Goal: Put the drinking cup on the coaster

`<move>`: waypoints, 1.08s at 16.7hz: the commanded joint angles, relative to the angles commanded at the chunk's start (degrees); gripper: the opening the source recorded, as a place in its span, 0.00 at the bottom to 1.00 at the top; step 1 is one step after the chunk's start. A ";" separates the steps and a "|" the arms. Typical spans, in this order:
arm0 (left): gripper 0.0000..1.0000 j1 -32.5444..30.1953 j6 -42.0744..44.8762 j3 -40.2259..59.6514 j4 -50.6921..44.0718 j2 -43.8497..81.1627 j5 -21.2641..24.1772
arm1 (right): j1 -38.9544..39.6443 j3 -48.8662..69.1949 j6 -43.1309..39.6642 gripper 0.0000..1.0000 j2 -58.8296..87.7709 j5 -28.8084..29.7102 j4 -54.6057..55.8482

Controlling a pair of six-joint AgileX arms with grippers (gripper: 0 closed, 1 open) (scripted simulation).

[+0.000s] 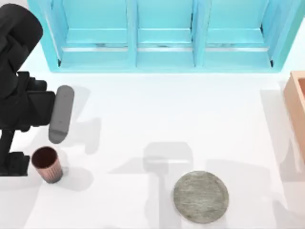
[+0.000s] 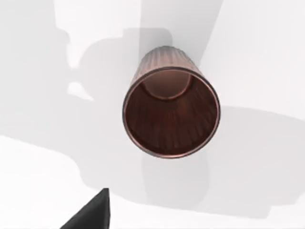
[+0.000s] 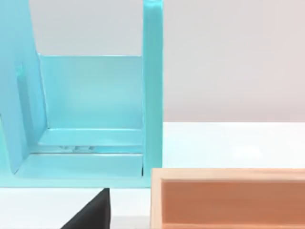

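The drinking cup (image 1: 46, 164) is a small ribbed copper-pink tumbler standing upright near the table's front left. In the left wrist view the drinking cup (image 2: 171, 112) shows from above, with its dark reddish-brown inside. My left gripper (image 1: 20, 164) is well above the table, up behind and to the left of the cup, and the cup is not held. The coaster (image 1: 200, 196), a flat mottled grey disc, lies at the front, right of centre and far from the cup. A dark corner of my right gripper (image 3: 90, 214) shows in the right wrist view, which faces the shelf unit and a box.
A turquoise shelf unit (image 1: 162, 38) runs along the back of the table. A light orange wooden box (image 1: 298, 109) stands at the right edge. A grey rounded part (image 1: 61, 114) of the left arm hangs above the table behind the cup. White table lies between cup and coaster.
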 joint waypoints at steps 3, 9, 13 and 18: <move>1.00 -0.12 0.11 -3.30 3.96 0.98 -0.02 | 0.00 0.00 0.00 1.00 0.00 0.00 0.00; 1.00 -0.01 0.35 -14.87 20.52 5.31 -0.02 | 0.00 0.00 0.00 1.00 0.00 0.00 0.00; 1.00 0.05 0.44 -17.24 23.36 6.20 -0.02 | 0.00 0.00 0.00 1.00 0.00 0.00 0.00; 0.77 0.05 0.44 -17.24 23.36 6.20 -0.02 | 0.00 0.00 0.00 1.00 0.00 0.00 0.00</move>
